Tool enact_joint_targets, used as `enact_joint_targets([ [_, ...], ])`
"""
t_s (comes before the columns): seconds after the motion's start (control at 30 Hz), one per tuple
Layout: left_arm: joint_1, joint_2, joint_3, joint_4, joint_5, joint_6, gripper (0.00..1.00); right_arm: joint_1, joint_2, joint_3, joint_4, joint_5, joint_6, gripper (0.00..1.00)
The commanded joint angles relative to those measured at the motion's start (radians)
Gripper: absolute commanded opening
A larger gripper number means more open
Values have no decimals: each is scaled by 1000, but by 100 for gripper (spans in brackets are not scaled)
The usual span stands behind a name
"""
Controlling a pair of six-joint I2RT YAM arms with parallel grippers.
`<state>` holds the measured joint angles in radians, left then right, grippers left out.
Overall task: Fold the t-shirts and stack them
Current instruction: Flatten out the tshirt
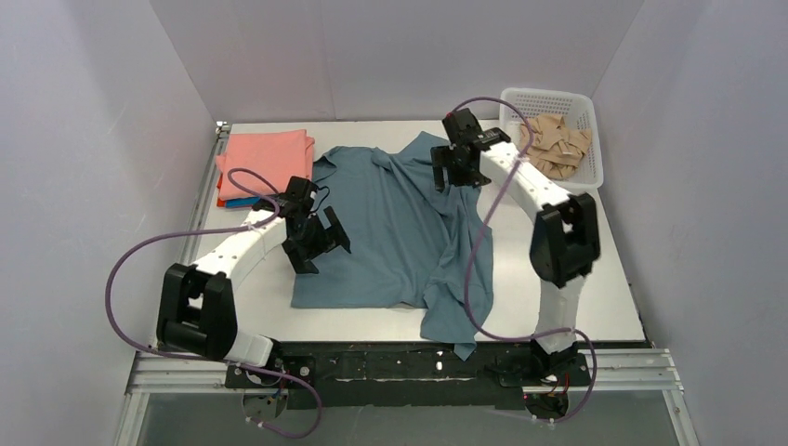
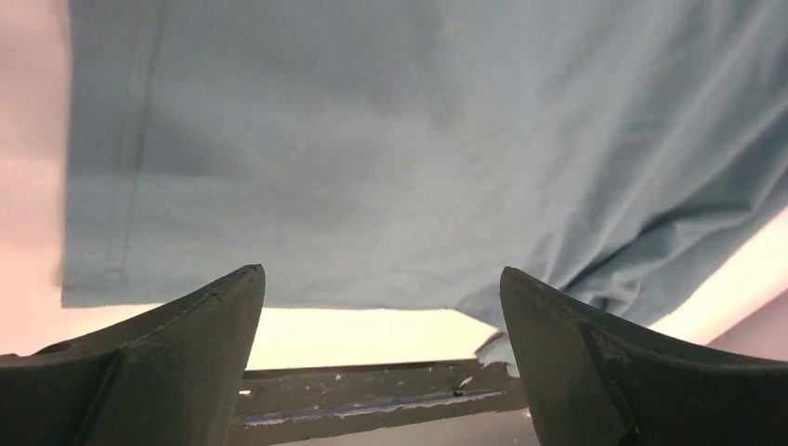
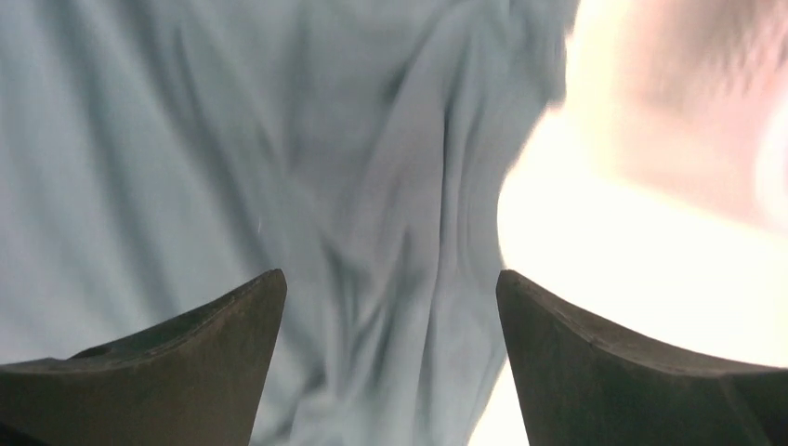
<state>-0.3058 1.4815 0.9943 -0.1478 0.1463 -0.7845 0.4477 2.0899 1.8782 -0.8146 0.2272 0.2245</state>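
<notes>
We look down over the whole table (image 1: pixel 576 297) from above; both wrist views sit close above the grey-blue shirt (image 1: pixel 395 232), probably facing downward.

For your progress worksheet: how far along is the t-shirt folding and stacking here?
Done: a salmon-pink cotton t-shirt lies folded at the far left, atop bright blue cloth. In hand: nothing gripped; the left gripper and right gripper hover open over the dusty grey-blue t-shirt. Left: that shirt lies spread and rumpled, not yet folded or stacked.

Only a sliver of a bright blue shirt (image 1: pixel 243 202) shows beneath the folded salmon-pink shirt (image 1: pixel 265 153).
</notes>
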Motion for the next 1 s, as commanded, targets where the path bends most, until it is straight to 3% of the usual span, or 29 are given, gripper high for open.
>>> enact_joint_targets([
  [0.0, -26, -77, -87, -120, 84, 22, 100, 46, -343, -424, 123, -44, 163, 92],
  [0.13, -61, -56, -147, -55, 121, 38, 100, 53, -534, -766, 280, -206, 285, 92],
  [0.27, -63, 34, -165, 7, 163, 38, 100, 46, -581, -923, 365, -232, 306, 93],
  [0.47, -59, 112, -202, 56, 122, 26, 99, -4, -448, -977, 456, -273, 373, 93],
  [0.63, 6, 118, -228, 18, 77, 37, 100, -54, -419, -959, 419, -191, 374, 93],
  [0.97, 123, 64, -224, -72, -8, 75, 100, -144, -352, -765, 289, -33, 261, 94],
])
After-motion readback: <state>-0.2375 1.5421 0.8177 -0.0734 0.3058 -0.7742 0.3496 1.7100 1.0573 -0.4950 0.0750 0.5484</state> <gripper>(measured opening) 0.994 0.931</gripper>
